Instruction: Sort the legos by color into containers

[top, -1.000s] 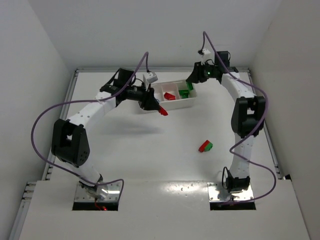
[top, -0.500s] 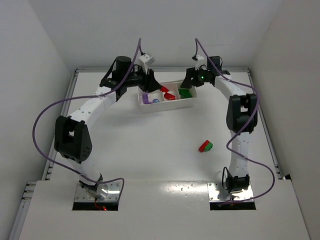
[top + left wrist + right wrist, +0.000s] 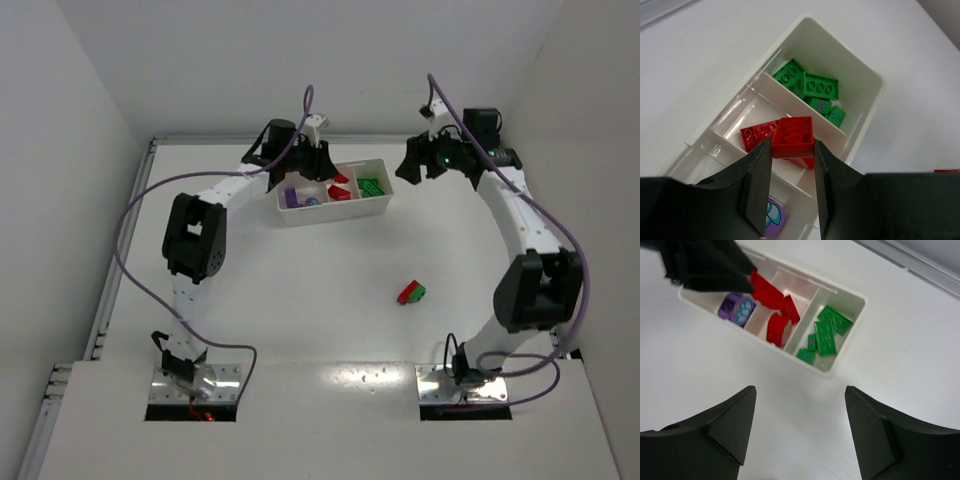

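The long white tray (image 3: 335,214) has three containers: purple legos (image 3: 291,198) in the left one, red legos (image 3: 339,190) in the middle, green legos (image 3: 371,186) in the right. My left gripper (image 3: 321,168) hovers over the middle container, shut on a red lego (image 3: 796,134) above other red bricks (image 3: 756,136). To the right of the tray, my right gripper (image 3: 411,166) is open and empty over bare table; in its wrist view (image 3: 800,390) the tray (image 3: 856,302) lies ahead. A joined red-and-green stack (image 3: 411,292) lies on the table.
White walls close the table at the back and both sides. A raised rail (image 3: 150,150) runs along the left edge. Purple cables loop above both arms.
My left gripper has carried the red lego from in front of the tray to above the middle container. My right gripper has opened and drawn away to the right from the green container.
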Robot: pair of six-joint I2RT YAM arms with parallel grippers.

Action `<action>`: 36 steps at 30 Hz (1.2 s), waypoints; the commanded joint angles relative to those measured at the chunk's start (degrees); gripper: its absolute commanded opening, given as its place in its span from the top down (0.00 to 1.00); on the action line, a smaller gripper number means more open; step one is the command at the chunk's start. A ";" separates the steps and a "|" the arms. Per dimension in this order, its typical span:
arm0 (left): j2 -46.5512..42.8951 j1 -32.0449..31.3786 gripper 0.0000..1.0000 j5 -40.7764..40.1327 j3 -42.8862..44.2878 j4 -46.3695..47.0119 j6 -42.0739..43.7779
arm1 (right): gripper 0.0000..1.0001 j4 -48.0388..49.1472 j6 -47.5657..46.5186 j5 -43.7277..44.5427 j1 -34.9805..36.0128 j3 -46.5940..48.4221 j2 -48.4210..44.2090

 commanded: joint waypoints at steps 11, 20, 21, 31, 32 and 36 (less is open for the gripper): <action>0.63 -1.60 0.25 -0.77 3.53 2.00 0.02 | 0.27 -19.59 -35.81 2.70 -1.47 -20.91 -12.55; -17.64 -1.60 0.25 -1.29 -9.11 3.32 4.05 | 0.25 -34.27 -47.76 -1.17 -1.13 -25.64 -16.84; -19.58 -1.60 0.25 -1.29 -10.60 3.32 4.06 | 0.25 -33.75 -47.77 -1.17 -1.12 -28.35 -18.42; -31.46 -1.07 0.25 -3.49 -20.46 -1.17 5.73 | 0.14 -24.19 -33.28 3.14 0.46 -40.05 -24.14; -32.07 -1.07 0.25 -3.49 -21.24 -1.17 5.73 | 0.14 -22.86 -32.05 3.92 1.07 -40.85 -25.02; -33.21 -1.07 0.25 -3.49 -22.56 -1.17 5.73 | 0.14 -21.62 -30.54 6.38 2.13 -43.49 -26.35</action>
